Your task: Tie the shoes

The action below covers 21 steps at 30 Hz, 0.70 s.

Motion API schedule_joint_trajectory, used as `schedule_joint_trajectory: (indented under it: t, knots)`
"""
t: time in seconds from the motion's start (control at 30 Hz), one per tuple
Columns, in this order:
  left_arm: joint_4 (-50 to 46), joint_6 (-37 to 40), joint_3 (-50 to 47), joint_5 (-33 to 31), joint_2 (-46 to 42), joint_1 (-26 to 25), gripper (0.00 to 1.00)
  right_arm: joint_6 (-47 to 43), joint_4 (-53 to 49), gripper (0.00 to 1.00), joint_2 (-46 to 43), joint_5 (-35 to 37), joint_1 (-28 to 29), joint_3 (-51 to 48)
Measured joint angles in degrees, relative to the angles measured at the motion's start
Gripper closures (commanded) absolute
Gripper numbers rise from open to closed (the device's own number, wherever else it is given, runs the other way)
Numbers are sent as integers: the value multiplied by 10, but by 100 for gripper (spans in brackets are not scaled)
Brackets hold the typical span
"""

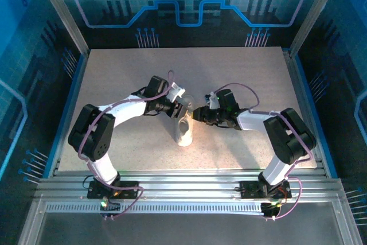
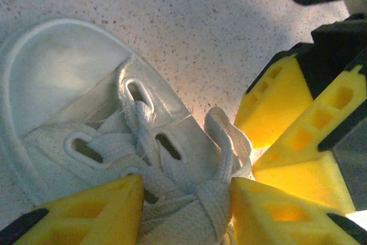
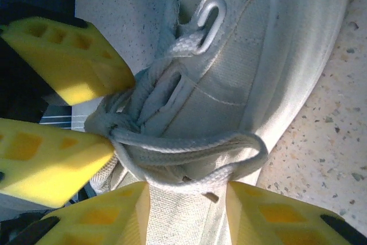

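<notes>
At centre of the table (image 1: 114, 78), between the two arms: white sneaker (image 1: 184, 131), its long laces (image 3: 189, 147) bunched in a loose knot over the tongue. Left gripper (image 2: 186, 213) is partly closed at the shoe's throat, both yellow fingers (image 3: 74, 55) apart on either side of the knotted lace bundle, so it does not have hold of the laces. Right gripper (image 3: 188, 210) comes in from the opposite side, just beside it, fingers apart astride the tongue with a lace loop lying across the gap; cannot tell whether it pinches anything.

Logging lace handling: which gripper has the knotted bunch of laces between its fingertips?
The left gripper: its fingertips flank the bunched laces, while the right gripper straddles the loose loop.
</notes>
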Motion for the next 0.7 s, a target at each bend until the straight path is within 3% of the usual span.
schedule_joint_trajectory:
  t: [0.27, 0.5, 0.7]
  knots:
    - [-2, 14, 0, 4, 3, 0, 40, -5, -3, 60, 5, 4, -1, 31]
    - [-20, 71, -1, 4, -18, 0, 40, -18, -44, 54, -22, 35, -26, 30]
    - [-74, 129, 36, 3, -22, -1, 43, -16, -36, 60, -47, 43, -36, -7]
